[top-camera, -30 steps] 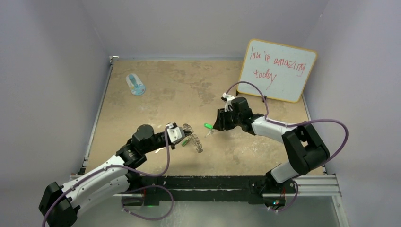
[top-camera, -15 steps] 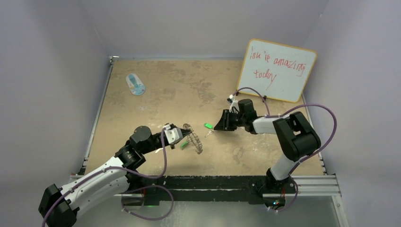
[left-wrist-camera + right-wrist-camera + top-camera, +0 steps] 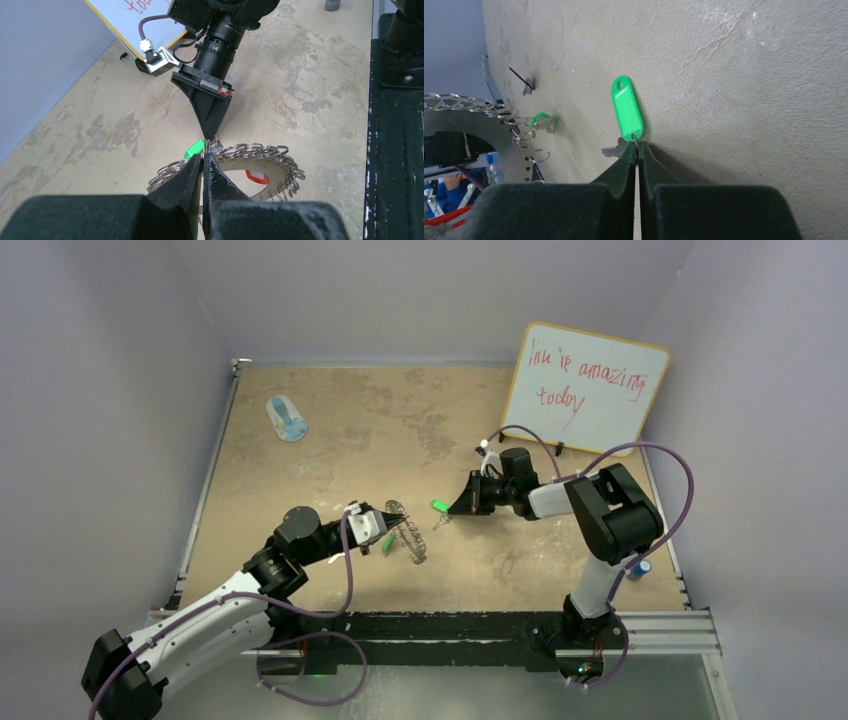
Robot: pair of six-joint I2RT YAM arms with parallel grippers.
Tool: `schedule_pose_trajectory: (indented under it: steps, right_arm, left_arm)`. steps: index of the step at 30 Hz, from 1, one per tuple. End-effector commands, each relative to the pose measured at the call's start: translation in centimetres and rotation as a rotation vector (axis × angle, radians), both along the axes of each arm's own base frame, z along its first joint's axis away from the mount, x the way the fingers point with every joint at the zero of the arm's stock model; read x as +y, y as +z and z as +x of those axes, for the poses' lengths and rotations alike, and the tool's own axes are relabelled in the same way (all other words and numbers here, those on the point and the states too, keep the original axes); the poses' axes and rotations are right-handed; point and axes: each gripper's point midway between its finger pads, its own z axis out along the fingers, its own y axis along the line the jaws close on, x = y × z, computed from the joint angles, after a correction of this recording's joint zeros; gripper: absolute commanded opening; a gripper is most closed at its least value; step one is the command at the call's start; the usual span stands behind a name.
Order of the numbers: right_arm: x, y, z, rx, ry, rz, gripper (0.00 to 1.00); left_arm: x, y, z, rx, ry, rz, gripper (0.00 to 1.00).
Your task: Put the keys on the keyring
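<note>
Right claw (image 3: 636, 147) has closed onto green-tagged key (image 3: 627, 108); left claw (image 3: 202, 159) clamps keyring (image 3: 274, 167); whiteboard (image 3: 585, 388) behind.

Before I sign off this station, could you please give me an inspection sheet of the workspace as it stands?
Surface: tan table, mottled with stains.
Job's things: keyring held on edge; green-tagged key flat on the table beside it; red tag visible through the ring's hole.
Clutter: blue-and-white oval far left; small blue-capped item near right.
Grippers: left gripper jaws shut on the keyring; right gripper jaws shut where tag meets key.
Cables: purple cables looping off both arms.
Surroundings: whiteboard leaning at the rear; grey walls.
</note>
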Motion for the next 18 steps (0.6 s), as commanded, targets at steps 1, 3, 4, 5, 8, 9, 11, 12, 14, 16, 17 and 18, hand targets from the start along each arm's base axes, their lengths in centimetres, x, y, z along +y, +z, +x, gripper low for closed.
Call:
schedule_pose_trajectory:
  steps: [1, 3, 4, 5, 8, 9, 11, 12, 14, 16, 17, 18]
  right_arm:
    - [-0.5, -0.5, -0.1, 0.005, 0.006, -0.049, 0.00]
    - [-0.7, 0.2, 0.2, -0.033, 0.013, -0.071, 0.00]
    - [-0.9, 0.5, 0.4, -0.061, 0.022, -0.085, 0.00]
    - [-1.0, 1.1, 0.6, -0.087, 0.030, -0.097, 0.00]
    - [-1.5, 3.4, 1.2, -0.195, 0.057, -0.132, 0.00]
    - [-1.7, 4.1, 1.4, -0.233, 0.060, -0.148, 0.00]
    - [-2.2, 6.0, 2.0, -0.313, 0.060, -0.179, 0.00]
    - [-2.6, 6.9, 2.4, -0.355, 0.045, -0.202, 0.00]
    - [-3.7, 8.7, 3.3, -0.437, 0.008, -0.256, 0.00]
    - [-4.3, 10.7, 3.4, -0.514, -0.006, -0.272, 0.00]
    - [-4.4, 11.7, 3.5, -0.559, -0.016, -0.269, 0.00]
    - [-4.5, 12.8, 3.5, -0.604, -0.016, -0.258, 0.00]
  left_arm:
    - [-0.2, 1.5, 0.2, -0.055, 0.000, -0.033, 0.00]
    - [-0.2, 1.4, 0.2, -0.053, -0.001, -0.031, 0.00]
    - [-0.2, 1.4, 0.2, -0.051, -0.002, -0.030, 0.00]
    - [-0.3, 1.3, 0.2, -0.050, -0.003, -0.029, 0.00]
    - [-0.3, 1.2, 0.3, -0.051, -0.003, -0.026, 0.00]
    - [-0.3, 1.2, 0.3, -0.051, -0.003, -0.025, 0.00]
    - [-0.4, 1.3, 0.4, -0.052, -0.006, -0.023, 0.00]
    - [-0.5, 1.2, 0.4, -0.053, -0.007, -0.023, 0.00]
    - [-0.6, 1.3, 0.4, -0.056, -0.012, -0.023, 0.00]
    - [-0.8, 1.2, 0.5, -0.056, -0.017, -0.018, 0.00]
    - [-0.9, 1.1, 0.5, -0.054, -0.020, -0.016, 0.00]
    - [-1.0, 1.1, 0.6, -0.055, -0.023, -0.015, 0.00]
